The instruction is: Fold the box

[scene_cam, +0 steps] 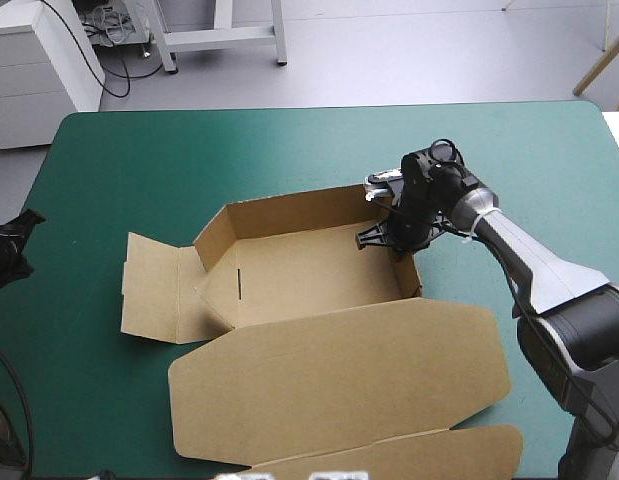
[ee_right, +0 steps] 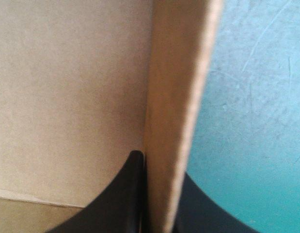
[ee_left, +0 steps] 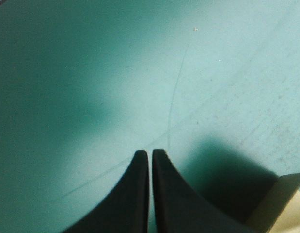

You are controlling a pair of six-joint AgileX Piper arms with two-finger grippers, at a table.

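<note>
Board is what catches my eye from here: the brown box (scene_cam: 319, 270) lies about the middle of the teal-green cover (scene_cam: 139, 170) as an open tray. Its far wall (scene_cam: 299, 210) stands up, and so do the two side walls. The lid (scene_cam: 339, 370) lies flat on the near side of the box, a broad sheet reaching almost to the table's near edge. Off the box's left side a flap (scene_cam: 154, 295) rests flat on the cover.

The right gripper (scene_cam: 394, 240) is at the box's far right corner, reaching down over the right wall (scene_cam: 407, 275). From its own wrist the right gripper (ee_right: 159, 165) has one black finger inside the tray and the other outside. The right wall (ee_right: 174, 97) runs upright between them, so the fingers are all but closed and pinch the board. The box's inner floor (ee_right: 67, 97) fills the side where the inner finger is, and the bare cover (ee_right: 256, 121) shows past the outer one.

The left gripper (scene_cam: 11, 255) is well apart from the box, out beyond the flap at the table's left edge. At its wrist the left gripper (ee_left: 150, 154) has its fingers pressed together into one point, with nothing between them, above bare cover. A corner of brown board (ee_left: 280, 204) shows just beside it; whether it belongs to the box I cannot tell.
</note>
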